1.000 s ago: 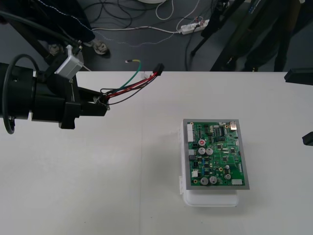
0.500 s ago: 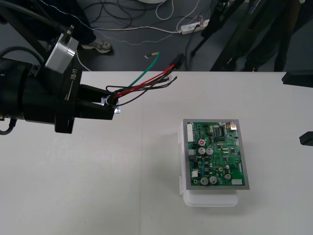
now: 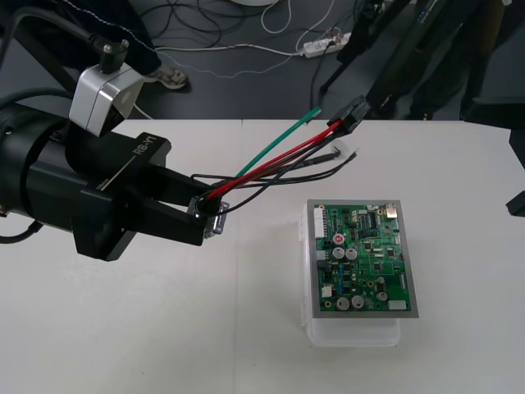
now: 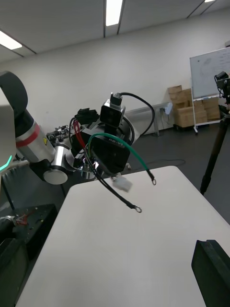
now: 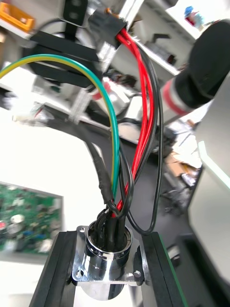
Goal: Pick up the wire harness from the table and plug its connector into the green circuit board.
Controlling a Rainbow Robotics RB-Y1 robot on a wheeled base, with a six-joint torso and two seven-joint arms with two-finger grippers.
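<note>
metal socket (image 3: 216, 215) of the harness (image 3: 279, 158) is clamped in our l gripper (image 3: 207, 220), up off the table (image 3: 164, 328), left of the green board (image 3: 363, 258). wires fan out to the black plug (image 3: 354, 111), hanging free beyond the board's far side. r gripper (image 3: 518, 203) sits at the right edge, open and empty.

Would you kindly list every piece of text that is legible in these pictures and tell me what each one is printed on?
"RB-Y1": white lettering on the black body of the left gripper, which is shut on the socket end of the wire harness.
Green circuit board: the markings on it are too small to read.
Nothing else on the table carries legible text.
</note>
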